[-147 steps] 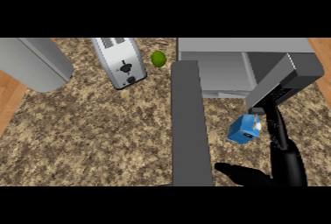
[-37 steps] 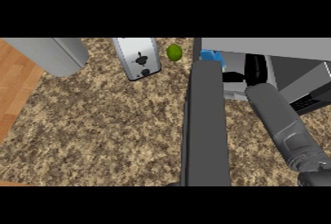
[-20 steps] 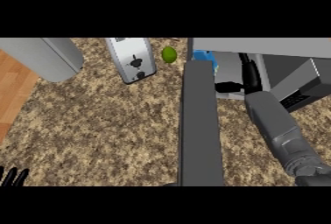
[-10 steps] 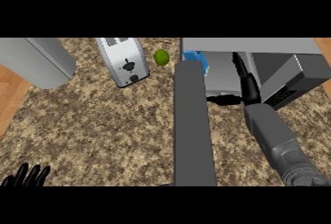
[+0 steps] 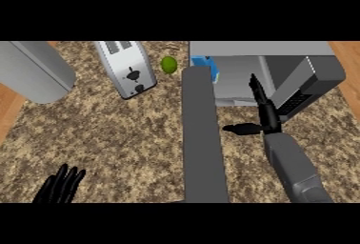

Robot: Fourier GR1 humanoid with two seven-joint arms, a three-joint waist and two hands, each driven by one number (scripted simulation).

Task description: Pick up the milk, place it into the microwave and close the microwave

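Note:
The blue milk carton [image 5: 206, 63] stands inside the microwave [image 5: 281, 52] at its left side, mostly hidden behind the open door [image 5: 204, 143], which juts toward me as a long grey slab. My right hand [image 5: 264, 112] is in front of the microwave's opening, to the right of the door. It is open, with straight fingers pointing into the cavity and the thumb stuck out to the left, and it holds nothing. It is clear of the milk. My left hand [image 5: 62, 185] shows at the lower left, open with its fingers up.
A silver toaster [image 5: 126, 69] lies at the back centre-left with a green lime [image 5: 169, 64] beside it, close to the door's hinge end. A large grey cylinder [image 5: 32, 69] stands at the back left. Wood shows past the counter's left and right edges.
My right hand has drawn back out of the microwave, with the milk left inside. My left hand has risen further into view at the lower left.

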